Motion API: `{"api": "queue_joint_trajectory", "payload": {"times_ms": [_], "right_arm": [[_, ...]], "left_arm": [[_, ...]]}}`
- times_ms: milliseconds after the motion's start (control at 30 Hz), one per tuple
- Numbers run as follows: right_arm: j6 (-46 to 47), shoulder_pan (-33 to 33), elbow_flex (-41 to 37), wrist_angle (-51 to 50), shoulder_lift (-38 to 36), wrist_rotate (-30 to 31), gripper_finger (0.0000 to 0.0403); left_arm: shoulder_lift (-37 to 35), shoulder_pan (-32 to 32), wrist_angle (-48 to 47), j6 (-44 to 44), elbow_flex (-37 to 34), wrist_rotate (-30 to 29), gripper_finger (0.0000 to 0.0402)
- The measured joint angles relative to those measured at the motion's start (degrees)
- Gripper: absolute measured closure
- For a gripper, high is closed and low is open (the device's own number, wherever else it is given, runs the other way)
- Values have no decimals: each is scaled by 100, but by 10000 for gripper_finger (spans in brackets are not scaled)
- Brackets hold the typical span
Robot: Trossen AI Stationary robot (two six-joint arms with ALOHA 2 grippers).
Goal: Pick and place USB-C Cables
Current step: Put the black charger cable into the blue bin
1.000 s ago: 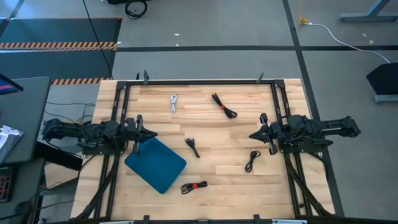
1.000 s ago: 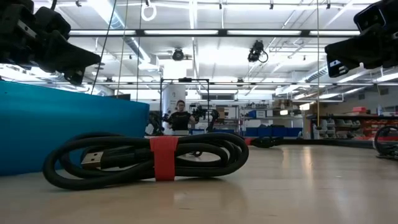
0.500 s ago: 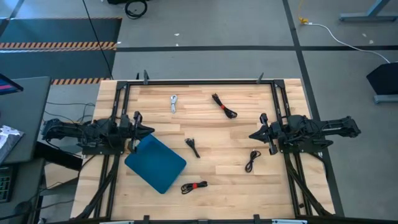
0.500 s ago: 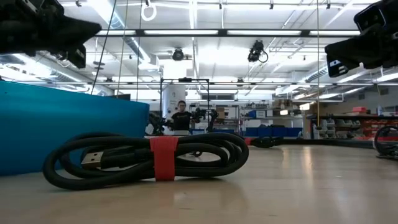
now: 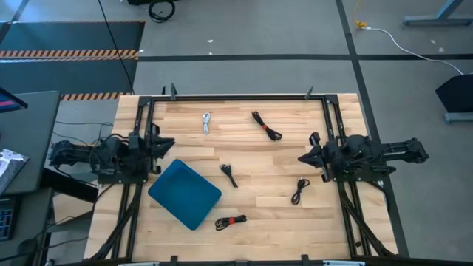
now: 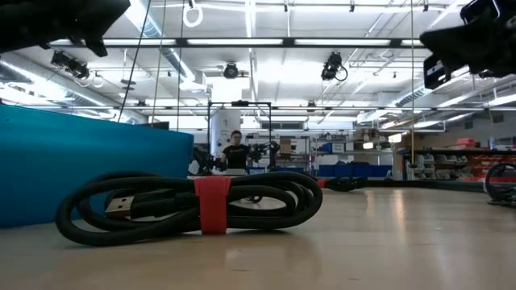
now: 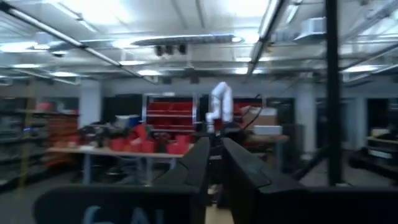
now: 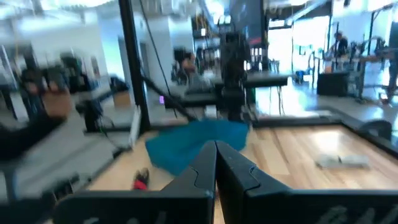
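five usb-c cables are seen lying on the wooden table (image 5: 251, 170). the white-grey cable (image 5: 206, 123) is found near the far edge, left of centre, and a long black cable (image 5: 266, 125) is placed beside it toward the middle of that edge. a short black cable (image 5: 229, 175) is set at the centre of the table, just right of the blue pouch (image 5: 185, 194), which is laid toward the left edge. a looped black cable (image 5: 299, 191) is placed near the right edge, and the black cable with a red band (image 5: 230, 222) is laid close to the near edge; in the low view it is shown coiled in the foreground, red band upright around the bundle.

the left gripper (image 5: 167, 142) is held above the left edge, its fingers pressed nearly together in its wrist view, nothing held between them. the right gripper (image 5: 303, 158) is held above the right edge, its fingers likewise closed together and empty. a person (image 6: 235, 150) is seen far off in the room behind.
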Motion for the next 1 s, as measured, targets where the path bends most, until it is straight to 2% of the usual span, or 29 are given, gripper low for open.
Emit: {"api": "queue_joint_trajectory", "payload": {"times_ms": [167,300,467,633,800,1000], "right_arm": [[456,0,0,590,-2,1,388],[550,-1,0,924,0,93,388],[308,-9,0,1199,0,516,378],[177,-11,124,1293,105,816,337],[-329,-9,660,1588,746,816,280],[-845,-34,1711,1514,2142,1040,235]], "left_arm": [[257,0,62,59,194,-505,285],[568,0,93,145,378,-578,253],[1150,0,90,145,655,-841,245],[1857,0,-8,143,966,-1083,248],[2540,0,-422,140,1411,-1300,248],[3237,0,-1178,29,2126,-1690,248]]}}
